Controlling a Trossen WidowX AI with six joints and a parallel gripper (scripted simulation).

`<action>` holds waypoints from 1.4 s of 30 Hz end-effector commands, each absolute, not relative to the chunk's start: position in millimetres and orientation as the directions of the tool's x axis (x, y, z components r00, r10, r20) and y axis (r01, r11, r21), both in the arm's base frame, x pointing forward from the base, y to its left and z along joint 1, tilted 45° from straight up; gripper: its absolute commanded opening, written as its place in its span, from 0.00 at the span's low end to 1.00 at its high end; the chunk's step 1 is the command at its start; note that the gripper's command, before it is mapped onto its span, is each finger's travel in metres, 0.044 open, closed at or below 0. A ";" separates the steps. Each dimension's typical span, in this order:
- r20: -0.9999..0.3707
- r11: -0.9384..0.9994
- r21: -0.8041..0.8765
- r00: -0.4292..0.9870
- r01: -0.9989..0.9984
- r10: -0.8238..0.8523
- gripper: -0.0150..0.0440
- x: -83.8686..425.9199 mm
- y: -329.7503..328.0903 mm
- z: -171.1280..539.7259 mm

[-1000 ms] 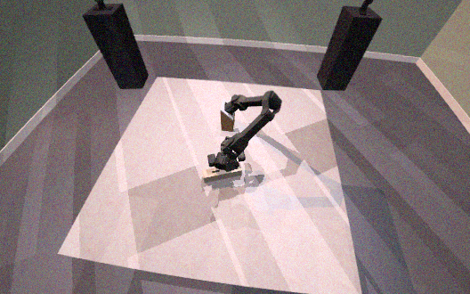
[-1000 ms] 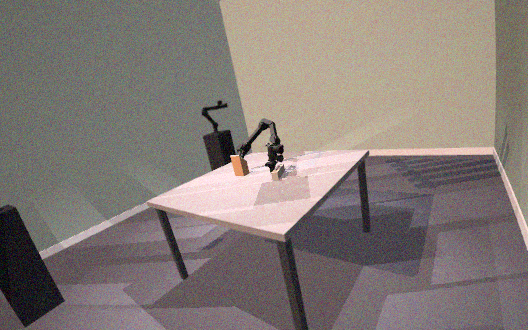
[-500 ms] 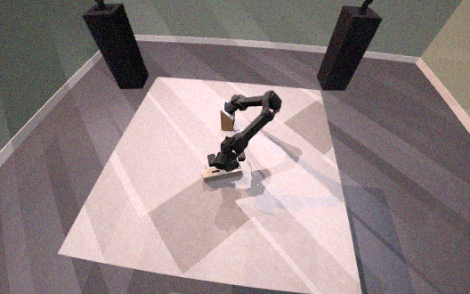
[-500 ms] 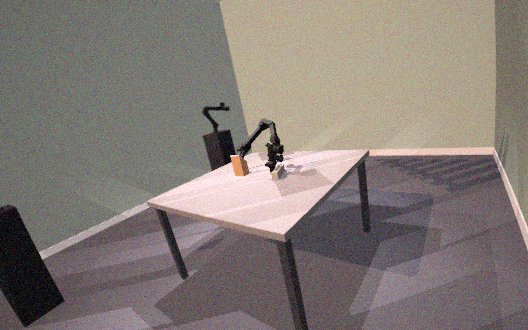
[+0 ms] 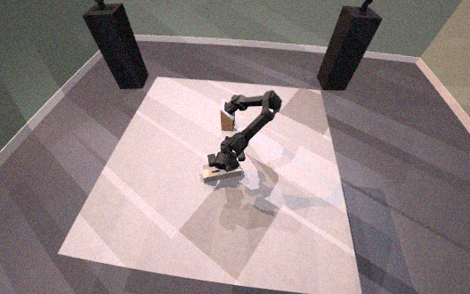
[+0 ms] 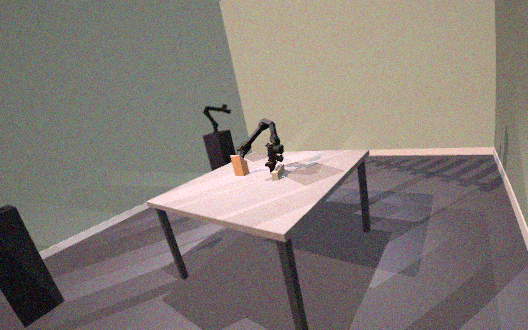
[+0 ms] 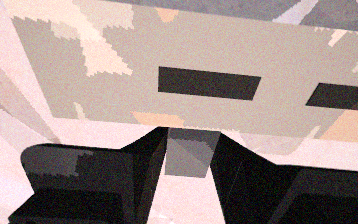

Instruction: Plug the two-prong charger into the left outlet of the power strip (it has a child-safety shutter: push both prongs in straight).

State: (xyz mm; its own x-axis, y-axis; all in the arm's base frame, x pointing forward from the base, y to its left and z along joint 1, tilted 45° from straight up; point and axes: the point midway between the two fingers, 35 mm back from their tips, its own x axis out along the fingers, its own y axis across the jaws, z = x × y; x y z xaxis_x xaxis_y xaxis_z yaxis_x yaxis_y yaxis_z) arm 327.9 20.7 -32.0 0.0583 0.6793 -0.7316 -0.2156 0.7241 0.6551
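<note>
The power strip (image 5: 222, 175) (image 6: 276, 175) (image 7: 290, 60) is a beige block on the table. In the wrist view it spans the upper part, with one dark recess (image 7: 209, 84) near the middle and another dark recess (image 7: 336, 96) cut off at the right edge. My gripper (image 7: 187, 128) is shut on the charger (image 7: 188, 155), a small grey block between the black fingertips. The charger shows just below the strip's near edge in the wrist view. The prongs are hidden, and I cannot tell whether they touch the strip. The top and exterior views show the gripper low over the strip, hiding part of it.
An orange-brown block (image 5: 227, 121) (image 6: 239, 165) stands on the table (image 5: 147, 187) (image 6: 215, 205) near the arm's base. Black pedestals (image 5: 117, 46) (image 5: 349, 48) (image 6: 218, 149) stand off the table. Patchy light and shadow lie over the table and strip.
</note>
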 end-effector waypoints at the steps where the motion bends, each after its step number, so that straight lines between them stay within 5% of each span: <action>1: -0.723 0.719 0.656 0.083 -0.229 0.686 0.25 335.5 21.6 -29.0; 37: -0.731 0.724 0.656 0.058 -0.215 0.680 0.25 327.8 20.7 -31.7; 42: -0.731 0.724 0.656 0.058 -0.215 0.680 0.48 327.8 20.7 -31.7</action>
State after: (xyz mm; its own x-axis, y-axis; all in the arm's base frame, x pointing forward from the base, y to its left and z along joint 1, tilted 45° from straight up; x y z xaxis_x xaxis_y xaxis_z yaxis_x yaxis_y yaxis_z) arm 327.3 20.8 -32.0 0.0558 0.6791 -0.7319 -0.2137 0.7242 0.6556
